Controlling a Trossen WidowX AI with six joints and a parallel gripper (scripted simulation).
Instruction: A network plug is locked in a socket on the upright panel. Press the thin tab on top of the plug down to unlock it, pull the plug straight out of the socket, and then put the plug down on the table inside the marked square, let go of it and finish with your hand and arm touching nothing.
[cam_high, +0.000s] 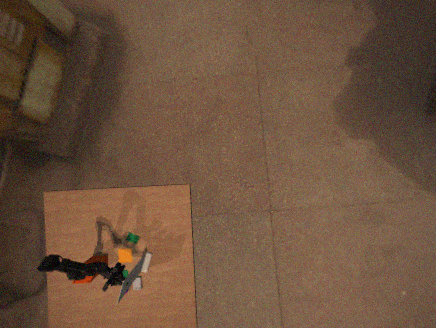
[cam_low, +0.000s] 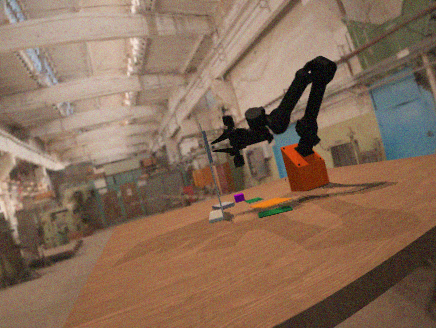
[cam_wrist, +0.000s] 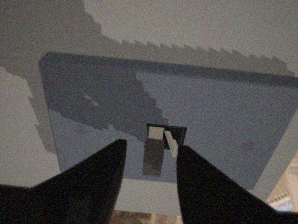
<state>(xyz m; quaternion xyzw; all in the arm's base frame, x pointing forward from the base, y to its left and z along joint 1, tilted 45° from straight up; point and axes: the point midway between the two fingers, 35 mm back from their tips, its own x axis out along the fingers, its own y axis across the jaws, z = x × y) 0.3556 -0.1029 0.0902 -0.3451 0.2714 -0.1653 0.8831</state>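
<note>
A blue-grey upright panel (cam_wrist: 225, 115) (cam_high: 132, 275) (cam_low: 208, 150) stands on the wooden table (cam_high: 165, 220) (cam_low: 250, 270). In the wrist view its dark socket holds the pale plug (cam_wrist: 154, 159), with a thin light tab (cam_wrist: 171, 142) at the plug's right side. My gripper (cam_wrist: 152, 151) (cam_high: 120, 274) (cam_low: 220, 142) is open. It points at the panel, one dark finger to each side of the plug. I cannot tell whether the fingertips touch it. A flat orange square (cam_high: 124, 255) (cam_low: 271, 202) lies on the table near the panel.
The arm's orange base (cam_low: 305, 172) (cam_high: 87, 277) stands behind the marks. Flat green patches (cam_low: 275, 211) (cam_high: 132, 238) and a small purple cube (cam_low: 239, 197) lie by the orange square. White foot blocks (cam_low: 216, 215) (cam_high: 146, 262) sit at the panel's bottom.
</note>
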